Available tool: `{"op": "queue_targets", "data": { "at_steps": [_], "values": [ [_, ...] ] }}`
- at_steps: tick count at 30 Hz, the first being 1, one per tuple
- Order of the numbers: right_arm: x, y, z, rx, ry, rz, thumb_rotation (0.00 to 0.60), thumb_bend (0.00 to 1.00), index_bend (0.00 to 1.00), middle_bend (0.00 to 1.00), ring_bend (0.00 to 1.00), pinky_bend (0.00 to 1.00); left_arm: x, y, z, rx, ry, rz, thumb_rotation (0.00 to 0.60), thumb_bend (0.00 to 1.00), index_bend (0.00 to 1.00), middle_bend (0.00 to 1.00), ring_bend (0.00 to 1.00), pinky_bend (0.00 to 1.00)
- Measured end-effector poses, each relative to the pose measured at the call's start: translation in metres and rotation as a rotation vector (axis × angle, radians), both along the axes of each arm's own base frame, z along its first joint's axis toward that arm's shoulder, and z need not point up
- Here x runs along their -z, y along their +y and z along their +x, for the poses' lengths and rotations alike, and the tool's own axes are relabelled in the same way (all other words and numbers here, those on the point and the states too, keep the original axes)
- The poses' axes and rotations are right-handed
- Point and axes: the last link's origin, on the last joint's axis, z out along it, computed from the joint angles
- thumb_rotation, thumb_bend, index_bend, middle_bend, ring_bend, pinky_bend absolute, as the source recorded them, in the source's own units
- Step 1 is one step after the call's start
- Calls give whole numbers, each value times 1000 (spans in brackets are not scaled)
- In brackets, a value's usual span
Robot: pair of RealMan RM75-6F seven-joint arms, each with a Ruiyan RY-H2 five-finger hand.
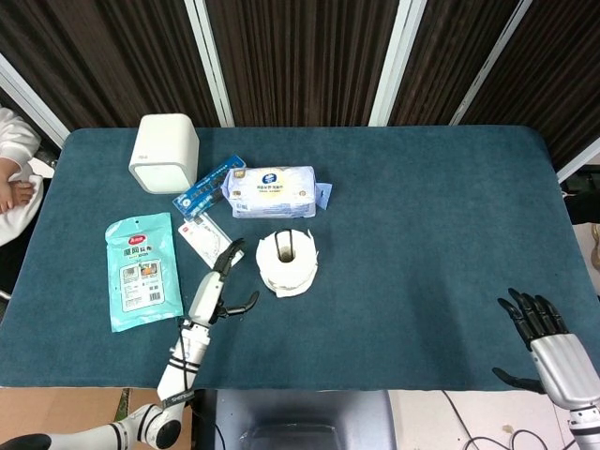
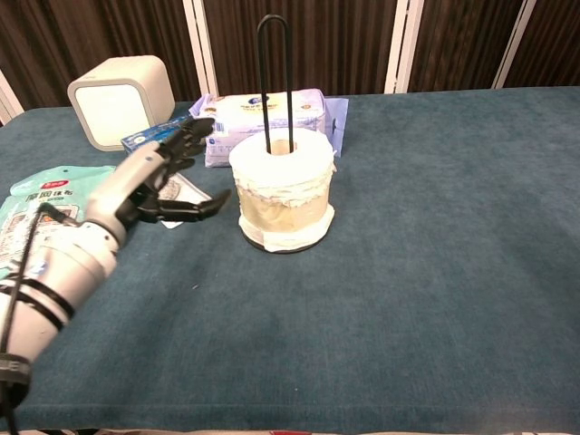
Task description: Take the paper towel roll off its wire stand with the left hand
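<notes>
The white paper towel roll (image 1: 288, 260) (image 2: 283, 188) stands upright on its black wire stand (image 2: 274, 77), whose tall loop rises through the roll's core. My left hand (image 1: 217, 286) (image 2: 154, 181) hovers just left of the roll, fingers spread and thumb apart, holding nothing and a short gap away from the paper. My right hand (image 1: 548, 342) stays open by the table's near right edge, far from the roll; the chest view does not show it.
Behind the roll lies a wet-wipes pack (image 1: 273, 191) (image 2: 263, 116). A white cube (image 1: 164, 152), a blue packet (image 1: 207, 187), a small white sachet (image 1: 210, 243) and a teal pouch (image 1: 142, 270) lie to the left, near my left arm.
</notes>
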Motion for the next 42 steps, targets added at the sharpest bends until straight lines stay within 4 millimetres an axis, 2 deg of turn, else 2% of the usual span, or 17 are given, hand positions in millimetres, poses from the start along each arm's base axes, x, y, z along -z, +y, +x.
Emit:
{"op": "queue_targets", "data": {
  "at_steps": [8,17,22,25,26,27,28,29,32,34,37,42],
  "values": [
    [-10,-1,-4,16,-19,-26,600,64,0,0,0,0,29,6,18,-8,17,-49,600,343,0,0,0,0],
    [-15,0,-6,23,-20,-42,600,64,0,0,0,0,43,9,42,-10,21,-4,599,338,0,0,0,0],
    [-18,2,-6,18,-27,-45,600,64,0,0,0,0,48,16,47,-34,81,43,599,337,0,0,0,0],
    [-21,4,-7,18,-35,-52,600,64,0,0,0,0,51,21,46,-69,115,50,600,338,0,0,5,67],
    [-22,4,-7,19,-37,-53,600,64,0,0,0,0,52,22,45,-83,118,45,600,346,0,0,31,129],
    [-22,4,-7,18,-38,-54,600,65,0,0,0,0,53,24,44,-93,117,40,600,359,10,25,105,221],
    [-23,4,-8,18,-38,-55,600,65,0,0,0,0,53,25,44,-100,116,35,600,372,47,91,208,318],
    [-23,4,-8,17,-39,-56,600,65,0,0,0,0,54,25,44,-104,113,26,600,381,83,143,267,377],
    [-24,5,-8,16,-41,-57,600,64,0,0,0,0,53,26,46,-108,93,12,600,428,331,417,497,594],
    [-24,5,-8,15,-42,-57,600,64,0,0,0,0,53,26,47,-109,85,8,600,493,522,595,640,710],
    [-25,5,-8,13,-44,-57,600,65,0,0,0,0,51,26,50,-111,69,23,600,602,678,725,753,808],
    [-26,6,-8,11,-48,-57,600,64,0,0,0,0,43,27,56,-114,15,72,600,804,789,833,848,902]
  ]
}}
